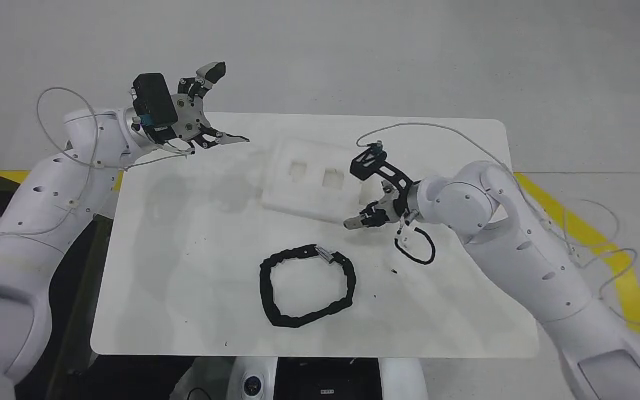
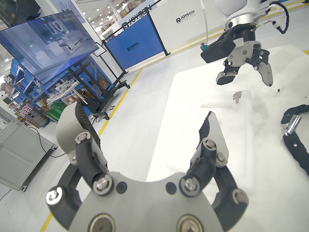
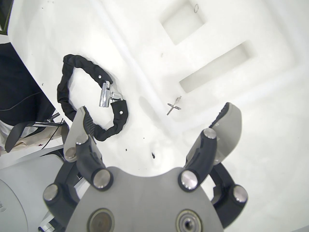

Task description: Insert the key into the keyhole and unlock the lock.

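Jaws spread wide on both sides, nothing gripped. Right gripper [image 3: 156,111] well above foam tray [image 1: 290,190], key still some way ahead and below, probably lined up for a pinch. Key on tray's flat rim, just beside long slot [image 3: 217,66], at the tray edge nearest lock; lying flat or stuck upright, cannot tell. Lock [image 1: 305,290] on table [image 1: 170,300] in front of tray, apart from key: black sleeved chain closed in a loop, chrome cylinder [image 3: 105,95] on the loop's tray side, so short carry from key to lock. Keyhole face too small to make out. Left gripper [image 1: 225,105] raised off table's far left corner, well apart from everything, likely out of the way for now, maybe meant to steady cylinder later. Step in hand, by judgement: key pickup, task barely begun. Risk: thin key on soft foam, easy to tip or push in; calls for a grip on the bow, blade left free for insertion.
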Robot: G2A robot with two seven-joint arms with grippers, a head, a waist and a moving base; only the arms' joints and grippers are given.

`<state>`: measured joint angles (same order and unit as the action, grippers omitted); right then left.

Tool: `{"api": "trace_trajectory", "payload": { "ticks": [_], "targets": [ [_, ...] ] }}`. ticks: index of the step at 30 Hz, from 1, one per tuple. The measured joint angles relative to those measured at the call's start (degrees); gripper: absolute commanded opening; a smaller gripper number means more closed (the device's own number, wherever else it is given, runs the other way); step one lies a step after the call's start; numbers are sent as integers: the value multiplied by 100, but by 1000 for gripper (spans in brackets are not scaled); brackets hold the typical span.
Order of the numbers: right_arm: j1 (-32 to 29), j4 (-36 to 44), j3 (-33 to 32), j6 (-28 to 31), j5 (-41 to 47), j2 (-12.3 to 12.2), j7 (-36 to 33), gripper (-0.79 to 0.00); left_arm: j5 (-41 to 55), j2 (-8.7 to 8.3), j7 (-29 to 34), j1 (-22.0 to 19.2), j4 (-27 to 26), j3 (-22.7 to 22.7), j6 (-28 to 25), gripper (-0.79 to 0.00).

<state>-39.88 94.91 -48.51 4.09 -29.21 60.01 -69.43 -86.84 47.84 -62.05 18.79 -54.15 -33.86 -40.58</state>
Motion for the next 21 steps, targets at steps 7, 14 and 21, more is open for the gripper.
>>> {"api": "trace_trajectory", "payload": {
  "ticks": [7, 14, 21],
  "targets": [
    [148, -96, 254, -102, -143, 88, -119, -49, 0, 0, 0, 0, 0, 0, 0, 0],
    [228, -268, 400, -166, -287, 157, -101, -428, 0, 0, 0, 0, 0, 0, 0, 0],
    [269, -321, 463, -261, -461, 198, -137, -551, 0, 0, 0, 0, 0, 0, 0, 0]
  ]
}}
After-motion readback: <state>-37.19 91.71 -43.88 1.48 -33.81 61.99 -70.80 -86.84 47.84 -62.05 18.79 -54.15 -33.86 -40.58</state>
